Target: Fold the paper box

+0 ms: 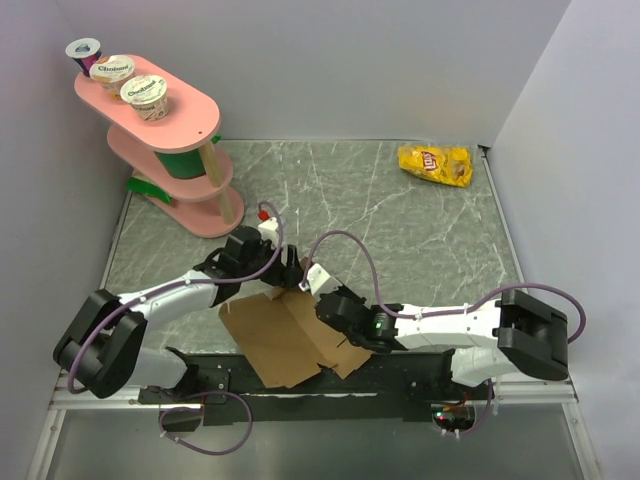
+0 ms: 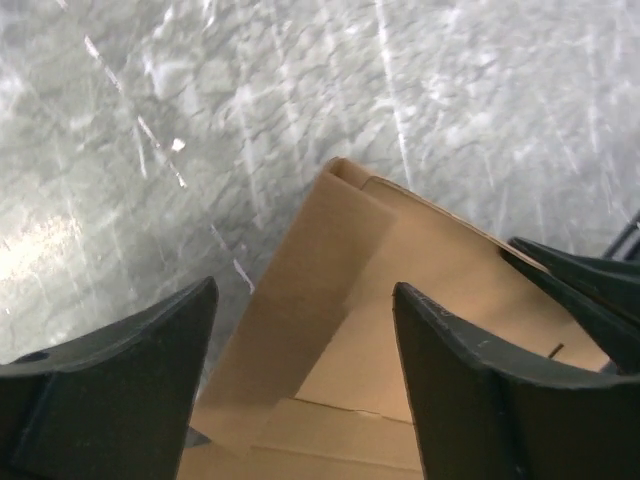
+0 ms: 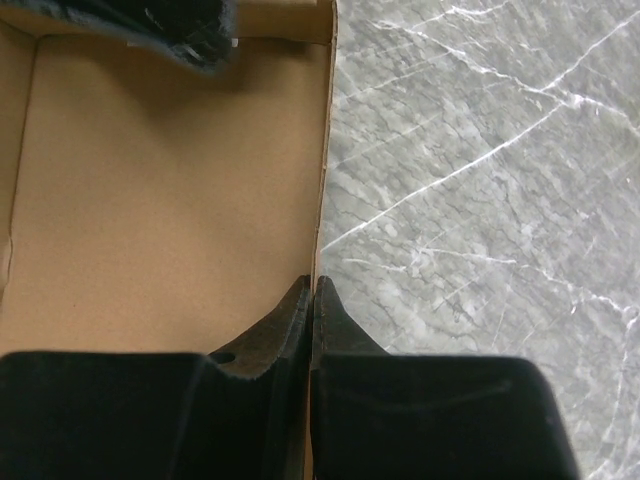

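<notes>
Well to the left of and behind the paper box [image 1: 285, 340] stands 1 pink tiered stand [image 1: 165, 140] carrying 3 yogurt cups [image 1: 113, 69]. Over the box's far left corner the left gripper [image 2: 305, 290] hangs with its 2 fingers spread wide, a raised flap below the gap. The 1 box lies partly folded between the 2 arms. The right gripper [image 3: 312, 290] is pinched tight on the box's right edge. Well to the right of the box and behind it lies 1 yellow chip bag [image 1: 435, 164].
</notes>
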`<state>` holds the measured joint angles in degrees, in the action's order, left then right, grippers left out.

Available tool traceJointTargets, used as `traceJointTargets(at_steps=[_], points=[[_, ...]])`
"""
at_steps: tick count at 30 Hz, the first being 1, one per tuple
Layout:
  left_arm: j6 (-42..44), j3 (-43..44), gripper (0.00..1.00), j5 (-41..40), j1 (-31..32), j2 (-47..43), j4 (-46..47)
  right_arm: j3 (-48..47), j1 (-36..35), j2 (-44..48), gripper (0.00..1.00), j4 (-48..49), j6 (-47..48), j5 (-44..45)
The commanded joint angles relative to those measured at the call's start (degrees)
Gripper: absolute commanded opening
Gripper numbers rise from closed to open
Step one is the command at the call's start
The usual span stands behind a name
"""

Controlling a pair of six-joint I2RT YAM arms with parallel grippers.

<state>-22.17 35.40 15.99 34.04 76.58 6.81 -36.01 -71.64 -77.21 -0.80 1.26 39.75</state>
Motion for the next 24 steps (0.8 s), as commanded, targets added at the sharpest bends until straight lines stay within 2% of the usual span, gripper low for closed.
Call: traceJointTargets(at_steps=[1, 6, 11, 13, 18, 24], points=[[-1.6, -2.3, 0.84, 7.1, -2.0, -2.6, 6.9, -0.2, 0.0, 2.1, 0.00, -0.1, -1.1, -0.3], [-3.7, -4.8, 0.84, 10.6, -5.6, -3.9, 12.0, 0.2, 0.0, 2.9, 0.00, 0.1, -1.2, -0.6], [-8.2, -8.8, 0.85, 16.9, -12.7, -7.0, 20.2, 0.5, 0.1, 3.6, 0.00, 0.0, -1.2, -1.0], [-10.3, -9.5, 0.84, 17.0, -15.0, -7.1, 21.7, 0.5, 0.2, 3.5, 0.00, 0.0, -1.1, -1.0], [-9.0, -9.6, 0.73, 13.1, -17.1, -4.2, 19.2, 0.7, 0.1, 2.9, 0.00, 0.5, -1.2, 1.1], [-8.0, -9.8, 0.60, 13.2, -17.1, 4.0, 21.4, -0.1, 0.2, 0.7, 0.00, 4.4, 5.2, 5.3]])
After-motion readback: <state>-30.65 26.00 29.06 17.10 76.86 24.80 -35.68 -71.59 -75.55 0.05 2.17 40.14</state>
